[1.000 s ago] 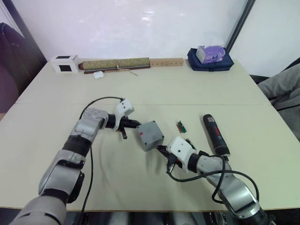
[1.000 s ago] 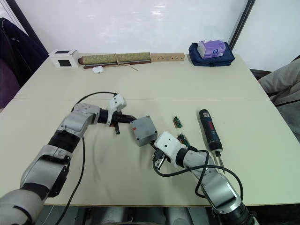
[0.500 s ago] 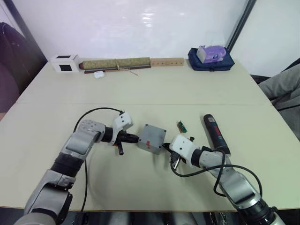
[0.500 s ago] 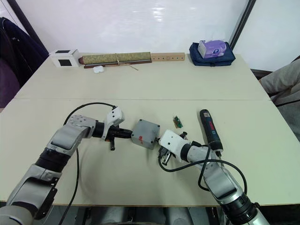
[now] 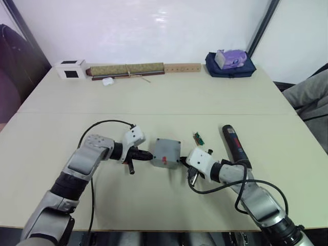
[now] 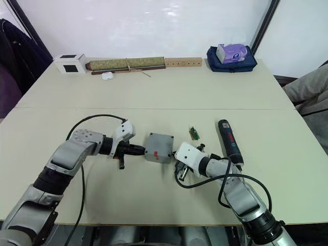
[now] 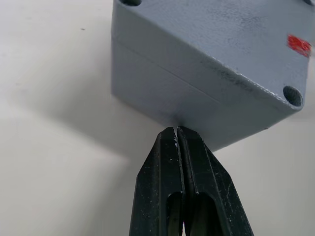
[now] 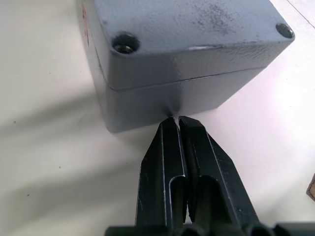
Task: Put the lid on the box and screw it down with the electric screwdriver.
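The box (image 5: 166, 152) is seen on the table (image 5: 154, 200), near its middle, with the lid (image 7: 231, 34) already seated on top, the seam visible along its side. The left gripper (image 7: 177, 132) is pressed against the box's left side and the right gripper (image 8: 174, 119) against its right side, both with jaws closed together, holding nothing. The electric screwdriver (image 5: 234, 146) lies flat to the right of the box, well apart.
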You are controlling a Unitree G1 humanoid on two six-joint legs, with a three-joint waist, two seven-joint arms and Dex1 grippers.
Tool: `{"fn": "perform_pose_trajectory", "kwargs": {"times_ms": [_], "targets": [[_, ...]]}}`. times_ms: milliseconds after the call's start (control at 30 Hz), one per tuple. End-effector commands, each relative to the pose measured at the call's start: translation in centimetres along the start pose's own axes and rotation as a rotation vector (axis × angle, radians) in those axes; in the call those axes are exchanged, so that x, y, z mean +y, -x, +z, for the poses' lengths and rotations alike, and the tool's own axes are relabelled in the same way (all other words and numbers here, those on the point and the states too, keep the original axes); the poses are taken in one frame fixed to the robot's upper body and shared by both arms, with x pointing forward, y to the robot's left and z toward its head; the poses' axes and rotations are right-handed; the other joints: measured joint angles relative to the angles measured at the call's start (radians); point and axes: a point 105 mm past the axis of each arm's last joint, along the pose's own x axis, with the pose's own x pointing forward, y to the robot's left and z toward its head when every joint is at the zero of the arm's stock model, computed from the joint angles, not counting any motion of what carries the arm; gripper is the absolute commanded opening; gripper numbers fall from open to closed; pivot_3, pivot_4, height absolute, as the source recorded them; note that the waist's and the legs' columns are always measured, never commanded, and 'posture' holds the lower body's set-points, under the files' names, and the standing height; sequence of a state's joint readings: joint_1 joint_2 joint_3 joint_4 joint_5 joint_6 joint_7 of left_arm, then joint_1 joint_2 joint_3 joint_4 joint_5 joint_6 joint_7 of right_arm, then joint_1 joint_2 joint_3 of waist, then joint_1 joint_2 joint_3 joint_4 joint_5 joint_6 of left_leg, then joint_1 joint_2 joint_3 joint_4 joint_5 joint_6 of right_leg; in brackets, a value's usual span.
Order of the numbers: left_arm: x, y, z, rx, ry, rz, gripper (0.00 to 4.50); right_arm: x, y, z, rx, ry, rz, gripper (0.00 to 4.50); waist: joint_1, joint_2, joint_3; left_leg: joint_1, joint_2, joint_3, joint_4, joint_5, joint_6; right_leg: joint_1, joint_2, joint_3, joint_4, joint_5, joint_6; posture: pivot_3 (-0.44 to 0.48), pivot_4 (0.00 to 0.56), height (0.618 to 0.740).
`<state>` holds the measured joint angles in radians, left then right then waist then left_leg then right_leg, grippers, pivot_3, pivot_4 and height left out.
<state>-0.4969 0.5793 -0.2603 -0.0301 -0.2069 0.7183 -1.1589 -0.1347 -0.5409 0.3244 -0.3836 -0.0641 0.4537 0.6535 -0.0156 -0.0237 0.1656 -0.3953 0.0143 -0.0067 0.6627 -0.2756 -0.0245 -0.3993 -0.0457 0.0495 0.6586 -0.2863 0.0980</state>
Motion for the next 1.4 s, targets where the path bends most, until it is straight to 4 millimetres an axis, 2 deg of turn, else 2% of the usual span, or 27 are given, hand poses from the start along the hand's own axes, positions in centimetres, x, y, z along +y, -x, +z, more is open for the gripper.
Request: {"fn": "perform_pose_trajectory", "kwargs": {"times_ms": [33,300,567,667,700,733,800,833,933,1000,1067,1200,1300,1367,1400], "targets": [[-1.5,-0.6,1.4,-0.046,-0.041,-0.068,0.00,0.9,0.1,2.1,-0.089,0.025,0.039,0.07,0.001,0.000,0.000,0.000,0.000,0.000,0.000,0.000,0.000,0.000,0.000,0.000,0.000,0.000,0.000,0.000,0.150,0.740],[-1.1,-0.6,1.4,-0.049,-0.032,-0.048,0.00,1.5,0.2,2.2,-0.089,0.018,0.058,0.07,0.001,0.000,0.000,0.000,0.000,0.000,0.000,0.000,0.000,0.000,0.000,0.000,0.000,0.000,0.000,0.000,0.150,0.740],[-1.1,-0.3,1.2,-0.047,-0.026,-0.046,0.00,1.1,0.3,2.1,-0.085,0.029,0.033,0.07,0.001,0.000,0.000,0.000,0.000,0.000,0.000,0.000,0.000,0.000,0.000,0.000,0.000,0.000,0.000,0.000,0.150,0.740],[-0.2,2.1,3.1,-0.194,0.092,-0.003,0.00,-0.8,1.8,2.3,-0.098,0.010,-0.041,0.07,0.001,0.000,0.000,0.000,0.000,0.000,0.000,0.000,0.000,0.000,0.000,0.000,0.000,0.000,0.000,0.000,0.150,0.740],[1.2,3.4,4.2,-0.300,0.062,0.125,0.00,-1.3,2.8,2.6,-0.112,-0.012,-0.064,0.07,0.001,0.000,0.000,-0.001,0.000,0.000,0.000,0.000,0.000,0.000,0.000,0.000,0.000,0.000,0.000,0.000,0.150,0.740],[2.2,4.3,4.3,-0.329,0.039,0.217,0.00,-1.5,3.7,2.9,-0.128,-0.030,-0.082,0.07,0.003,0.001,0.001,-0.001,0.001,0.000,0.000,0.000,0.000,-0.001,0.000,0.000,0.000,0.000,0.000,0.000,0.150,0.740],[2.7,5.4,4.8,-0.358,0.037,0.243,0.00,-2.5,5.5,3.9,-0.194,-0.126,-0.152,0.07,0.004,0.000,0.001,-0.003,0.001,-0.001,0.000,0.000,0.000,-0.001,-0.001,-0.001,-0.001,0.000,0.000,0.000,0.150,0.740],[2.6,5.4,5.0,-0.360,0.044,0.221,0.00,-2.8,6.0,4.2,-0.215,-0.164,-0.171,0.07,0.004,0.000,0.001,-0.003,0.001,-0.002,0.000,0.000,0.000,-0.001,-0.001,-0.001,-0.001,0.000,0.000,0.000,0.150,0.740],[1.9,6.7,7.7,-0.455,0.097,0.080,0.00,-2.3,8.0,4.9,-0.239,-0.263,-0.130,0.07,0.006,0.000,0.001,-0.002,0.000,-0.002,0.000,0.000,0.000,0.000,-0.001,-0.001,-0.001,0.000,0.000,0.000,0.150,0.740],[1.5,6.8,9.0,-0.447,0.056,0.056,0.00,-1.8,8.5,4.8,-0.216,-0.289,-0.106,0.07,0.005,0.000,0.001,-0.002,0.000,-0.003,0.000,0.000,0.000,0.001,-0.001,-0.003,-0.002,0.000,0.000,0.000,0.150,0.740],[0.1,6.3,10.1,-0.417,-0.021,-0.006,0.00,-2.5,9.0,3.9,-0.161,-0.291,-0.139,0.07,0.002,0.000,0.001,-0.002,0.000,-0.003,0.000,0.000,0.000,0.001,-0.001,-0.003,-0.003,0.000,0.000,0.000,0.150,0.740],[-2.4,5.2,10.0,-0.332,-0.127,-0.117,0.00,-3.5,9.7,2.2,-0.061,-0.284,-0.182,0.07,-0.001,0.002,0.002,-0.001,0.000,-0.001,0.000,0.000,0.000,0.001,-0.001,-0.001,-0.004,0.000,0.000,0.000,0.150,0.740],[-3.7,4.4,9.0,-0.261,-0.194,-0.174,0.00,-3.9,9.9,1.0,-0.018,-0.294,-0.201,0.80,0.000,0.002,0.002,-0.001,0.000,-0.001,-0.001,0.000,0.000,0.001,0.000,-0.001,-0.004,0.000,0.000,0.000,0.150,0.740],[-4.4,3.9,8.2,-0.193,-0.259,-0.188,0.00,-4.3,9.9,-0.4,0.003,-0.347,-0.248,1.67,0.000,0.002,0.002,-0.001,0.000,-0.001,-0.001,0.000,0.000,0.001,0.000,-0.001,-0.004,0.000,0.000,0.000,0.150,0.740],[-4.4,3.8,7.9,-0.173,-0.278,-0.182,0.00,-4.3,9.7,-0.7,-0.008,-0.398,-0.261,1.93,0.001,0.002,0.002,-0.001,0.000,-0.001,-0.001,0.000,0.000,0.001,0.000,-0.001,-0.004,0.000,0.000,0.000,0.150,0.740]]}}
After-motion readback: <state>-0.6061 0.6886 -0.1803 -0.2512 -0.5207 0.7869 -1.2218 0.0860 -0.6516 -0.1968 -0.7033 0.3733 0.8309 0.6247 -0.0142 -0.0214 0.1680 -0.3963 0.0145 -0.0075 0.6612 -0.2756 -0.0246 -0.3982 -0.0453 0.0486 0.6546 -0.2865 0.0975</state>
